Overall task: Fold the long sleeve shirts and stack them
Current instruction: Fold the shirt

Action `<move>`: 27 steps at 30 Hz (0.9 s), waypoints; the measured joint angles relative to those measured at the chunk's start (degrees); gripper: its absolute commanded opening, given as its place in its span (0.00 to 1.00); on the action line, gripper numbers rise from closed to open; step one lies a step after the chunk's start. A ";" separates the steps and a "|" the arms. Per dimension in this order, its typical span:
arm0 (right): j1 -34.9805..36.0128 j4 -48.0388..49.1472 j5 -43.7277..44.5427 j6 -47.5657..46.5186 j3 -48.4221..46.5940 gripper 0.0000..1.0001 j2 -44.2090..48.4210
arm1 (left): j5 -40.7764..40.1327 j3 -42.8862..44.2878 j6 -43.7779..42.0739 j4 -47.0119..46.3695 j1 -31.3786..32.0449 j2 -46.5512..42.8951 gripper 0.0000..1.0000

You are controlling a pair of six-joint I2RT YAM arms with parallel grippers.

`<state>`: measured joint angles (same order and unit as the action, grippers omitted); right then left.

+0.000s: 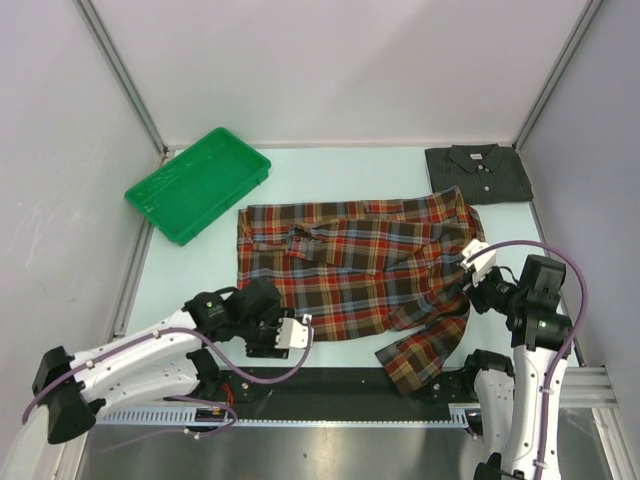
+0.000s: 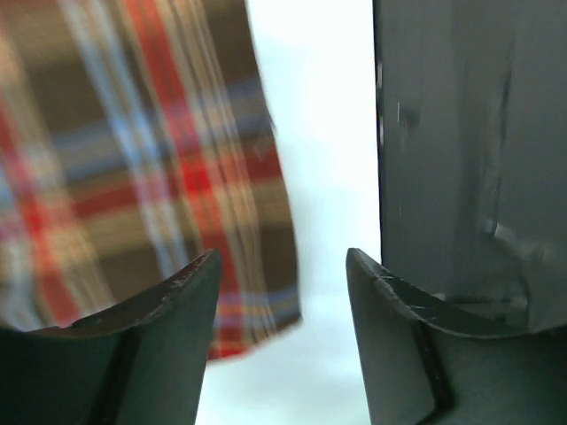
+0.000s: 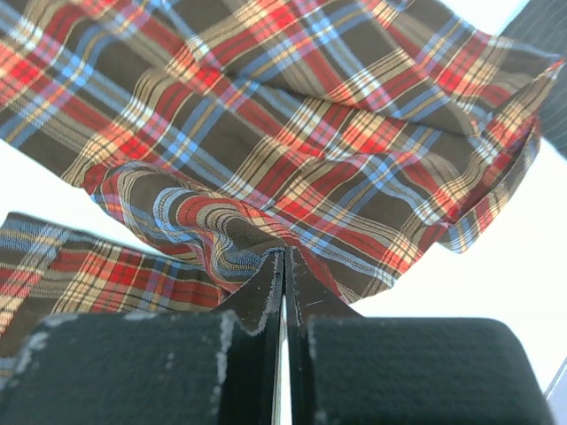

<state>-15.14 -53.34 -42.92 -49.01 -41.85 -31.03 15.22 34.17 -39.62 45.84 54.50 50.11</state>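
Right gripper (image 3: 283,255) pinches the plaid shirt (image 1: 350,265) at its right edge; my left gripper (image 1: 297,333), spread empty, sits beside its near hem.

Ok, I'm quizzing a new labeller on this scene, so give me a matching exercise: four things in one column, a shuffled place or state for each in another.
1 plaid shirt
2 grey shirt
3 green tray
4 left gripper

A at the far left
B open
C folded, in the far right corner
D spread out in the middle

Pairs: 1-D, 2-C, 3-A, 4-B
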 measured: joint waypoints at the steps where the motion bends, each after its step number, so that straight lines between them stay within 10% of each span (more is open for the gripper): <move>1: 0.00 -0.35 0.13 -0.68 0.11 0.00 -0.31 | -0.76 -0.74 -0.42 1.16 -0.59 0.24 0.55; 14: 0.00 -0.26 1.75 -3.63 0.28 0.00 -6.73 | -7.39 -1.33 -6.99 5.66 -3.32 12.61 0.55; 24: 0.00 0.57 2.03 -3.58 0.28 0.00 -7.65 | -9.31 -4.50 -8.57 2.32 -4.61 13.18 0.00; 27: 0.00 0.57 2.14 -3.58 0.28 0.00 -7.52 | -9.05 -4.57 -8.94 2.08 -7.15 11.93 0.00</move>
<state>-15.14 -52.77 -40.77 -52.60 -41.56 -38.54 6.17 29.61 -48.56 47.92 47.35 62.04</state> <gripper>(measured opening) 0.009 0.013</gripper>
